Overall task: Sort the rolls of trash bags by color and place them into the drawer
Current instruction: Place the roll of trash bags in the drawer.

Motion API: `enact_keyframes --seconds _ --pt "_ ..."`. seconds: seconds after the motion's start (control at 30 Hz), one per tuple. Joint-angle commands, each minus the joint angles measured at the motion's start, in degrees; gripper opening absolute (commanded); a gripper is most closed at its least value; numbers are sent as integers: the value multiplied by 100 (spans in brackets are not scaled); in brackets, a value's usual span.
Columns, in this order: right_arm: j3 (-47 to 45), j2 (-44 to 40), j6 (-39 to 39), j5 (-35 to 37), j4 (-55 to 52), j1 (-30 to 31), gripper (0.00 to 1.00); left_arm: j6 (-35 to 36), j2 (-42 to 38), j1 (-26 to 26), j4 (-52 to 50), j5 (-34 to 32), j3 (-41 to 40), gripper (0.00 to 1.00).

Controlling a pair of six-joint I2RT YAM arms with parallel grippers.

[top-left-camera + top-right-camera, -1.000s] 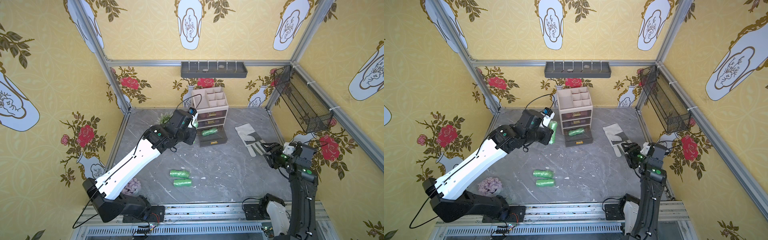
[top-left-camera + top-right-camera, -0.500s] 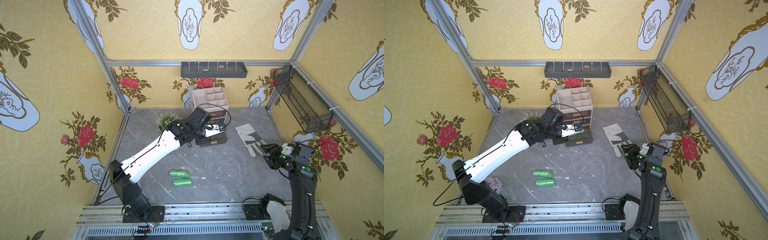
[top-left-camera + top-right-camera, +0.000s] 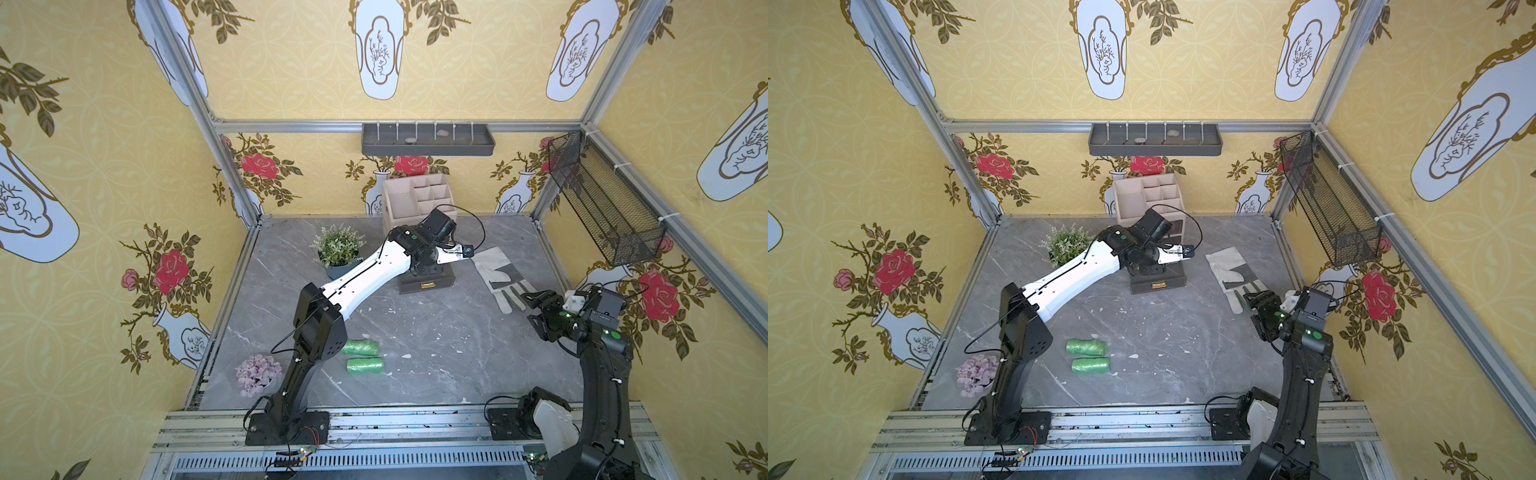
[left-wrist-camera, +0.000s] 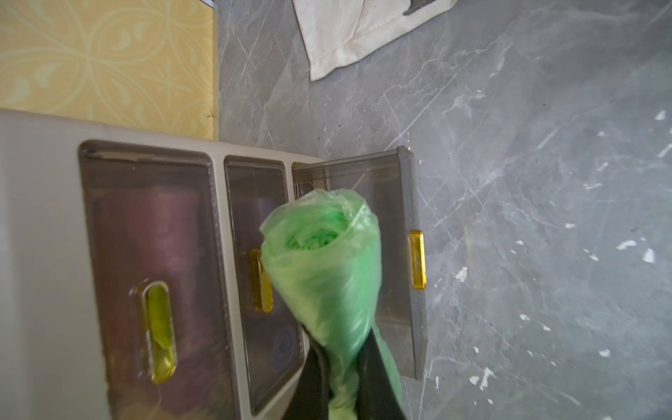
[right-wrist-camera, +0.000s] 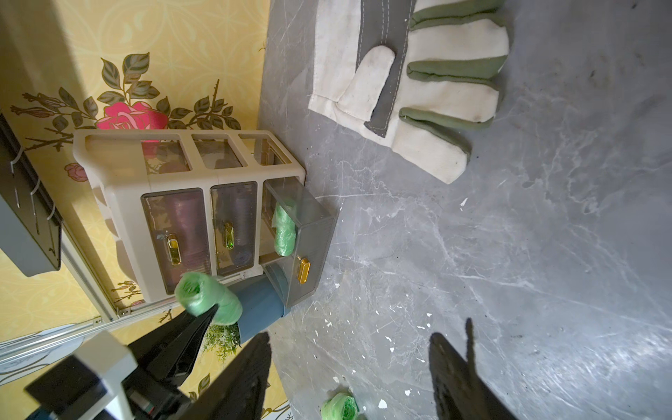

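Two loose green rolls point(image 3: 360, 348) on table point(image 3: 436, 332) at 7 o'clock, one stowed roll point(image 5: 284, 232) in open drawer point(image 5: 320, 232) at 12. Left gripper point(image 4: 343, 349) clamped on held green roll point(image 4: 320, 262) by drawer; right gripper point(image 5: 349, 338) jaws apart, 4 o'clock

a white work glove point(image 3: 496, 272) with a grey strip and green-edged fingers lay flat on the right side of the grey marbled bench point(image 3: 436, 332). a small green potted plant point(image 3: 338, 249) stood toward the back left, and a lilac flower cluster point(image 3: 257, 374) sat at the front left corner. a dark grey divided tray point(image 3: 428, 140) hung on the back wall and a black wire mesh basket point(image 3: 602, 203) on the right wall. white flecks dotted the bench.
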Motion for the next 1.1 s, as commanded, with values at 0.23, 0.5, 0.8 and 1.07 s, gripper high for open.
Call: enact_keyframes --seconds 0.23,0.5,0.8,1.07 --pt "-101 27 -147 -91 121 -79 70 -253 1219 109 -241 -458 964 0" --pt "-117 28 -185 -105 86 -119 70 -239 1783 179 -308 -518 1351 0" --pt "-178 37 -207 -105 99 -156 70 -144 2202 285 -366 -519 1610 0" --pt "-214 155 -240 -130 174 -192 69 25 2480 329 -217 -528 1719 6"
